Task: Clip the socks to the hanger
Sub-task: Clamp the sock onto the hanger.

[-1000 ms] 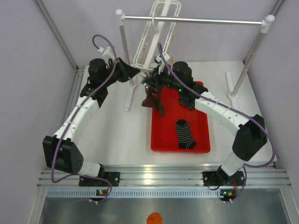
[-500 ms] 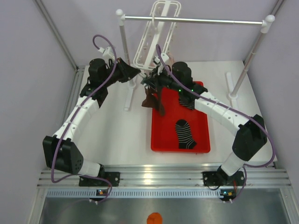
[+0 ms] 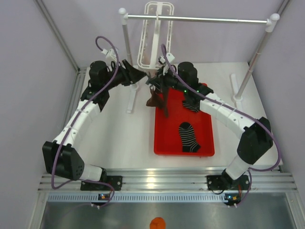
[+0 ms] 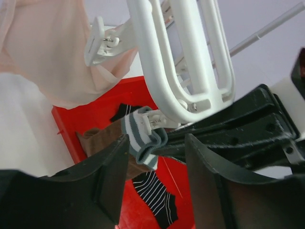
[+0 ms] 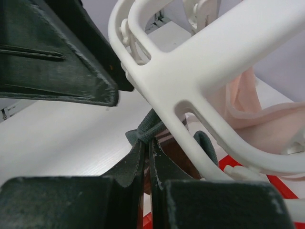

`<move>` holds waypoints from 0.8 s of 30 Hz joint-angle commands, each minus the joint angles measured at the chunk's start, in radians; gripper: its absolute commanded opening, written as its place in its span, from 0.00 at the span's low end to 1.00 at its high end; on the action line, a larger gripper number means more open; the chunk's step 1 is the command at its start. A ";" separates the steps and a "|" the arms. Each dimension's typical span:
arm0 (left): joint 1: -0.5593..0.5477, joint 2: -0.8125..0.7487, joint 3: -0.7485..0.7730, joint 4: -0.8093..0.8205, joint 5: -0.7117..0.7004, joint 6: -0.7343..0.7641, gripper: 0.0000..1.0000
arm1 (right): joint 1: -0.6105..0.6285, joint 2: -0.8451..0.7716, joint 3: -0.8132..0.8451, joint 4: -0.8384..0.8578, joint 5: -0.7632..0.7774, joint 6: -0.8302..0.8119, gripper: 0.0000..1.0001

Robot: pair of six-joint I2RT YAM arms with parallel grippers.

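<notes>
Brown sock (image 4: 102, 138) pegged to hanger (image 4: 152, 62), now swung upright; left end effector (image 4: 156, 143) newly parted, right end effector (image 5: 148, 145) clamped on sock.

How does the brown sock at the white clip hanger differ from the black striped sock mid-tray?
The dark brown sock has a grey-and-white banded cuff; the black sock has thin white stripes all over. The brown one hangs by its cuff at the white plastic hanger, pinched in the right pincer; the black one lies flat in the red plastic tray, untouched. Both are small ankle socks.
</notes>
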 commanded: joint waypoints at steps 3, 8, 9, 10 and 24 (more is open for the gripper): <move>0.033 -0.109 -0.065 0.193 0.100 -0.040 0.58 | -0.047 -0.060 0.021 0.033 -0.023 -0.024 0.00; 0.070 -0.144 -0.098 0.247 0.181 -0.065 0.58 | -0.097 -0.083 0.012 0.008 -0.034 -0.035 0.00; 0.073 -0.149 -0.101 0.242 0.181 -0.059 0.58 | -0.105 -0.084 0.007 0.005 -0.037 -0.033 0.00; 0.081 -0.154 -0.104 0.230 0.180 -0.042 0.58 | -0.114 -0.087 0.006 0.000 -0.042 -0.033 0.00; 0.064 -0.089 -0.049 0.188 0.192 0.312 0.57 | -0.263 -0.140 -0.034 -0.032 -0.055 -0.108 0.00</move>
